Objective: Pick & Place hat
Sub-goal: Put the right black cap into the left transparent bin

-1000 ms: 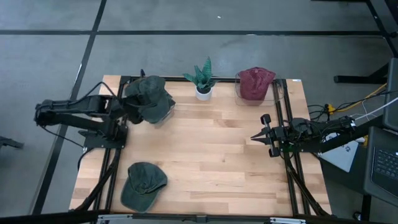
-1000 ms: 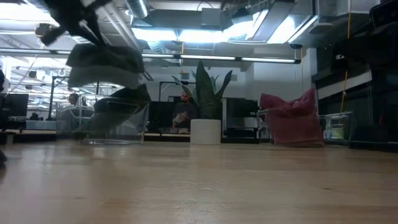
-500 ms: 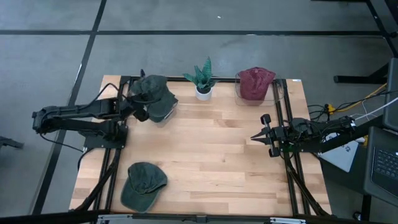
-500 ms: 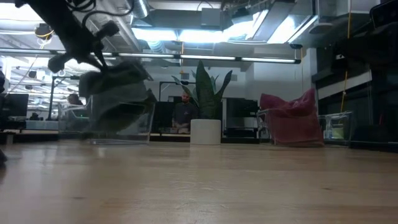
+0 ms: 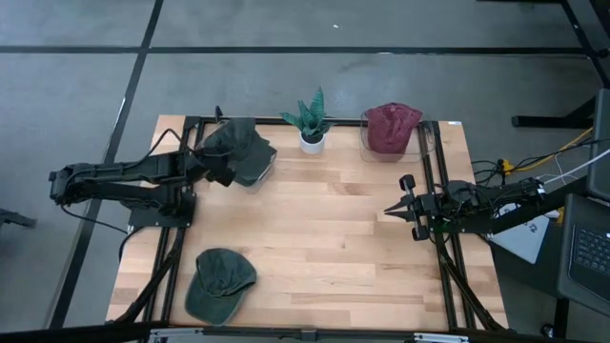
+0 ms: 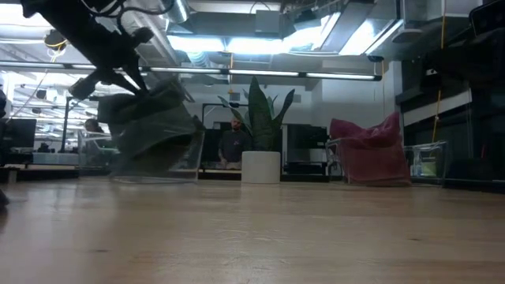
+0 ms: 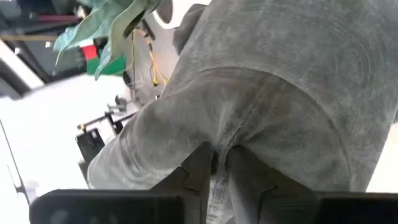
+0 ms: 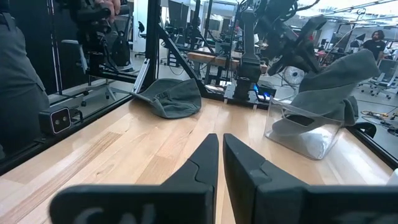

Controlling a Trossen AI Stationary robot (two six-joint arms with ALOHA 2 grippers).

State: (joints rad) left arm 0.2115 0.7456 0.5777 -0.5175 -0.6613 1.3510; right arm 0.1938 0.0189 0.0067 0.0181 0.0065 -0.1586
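One green hat point(image 5: 240, 150) is nearly placed: your left gripper point(image 7: 221, 163) pinches its cloth over the clear bin point(image 8: 303, 132), a second hat point(image 5: 220, 283) lies untouched at the table's point(image 5: 362, 248) near edge (maroon one already binned), and your right gripper point(image 8: 219, 163) waits closed.

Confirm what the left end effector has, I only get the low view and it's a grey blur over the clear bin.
Observer: Left end effector pinches a grey-green hat; the left wrist view shows fabric between its fingers.
Operator: Is it over the bin?
Observer: Yes, from above the hat sits over the clear bin at the table's far left.
Operator: Other hats?
Observer: A second green hat lies flat near the front left.
Operator: Right arm?
Observer: Right end effector is shut, empty, at the right edge.
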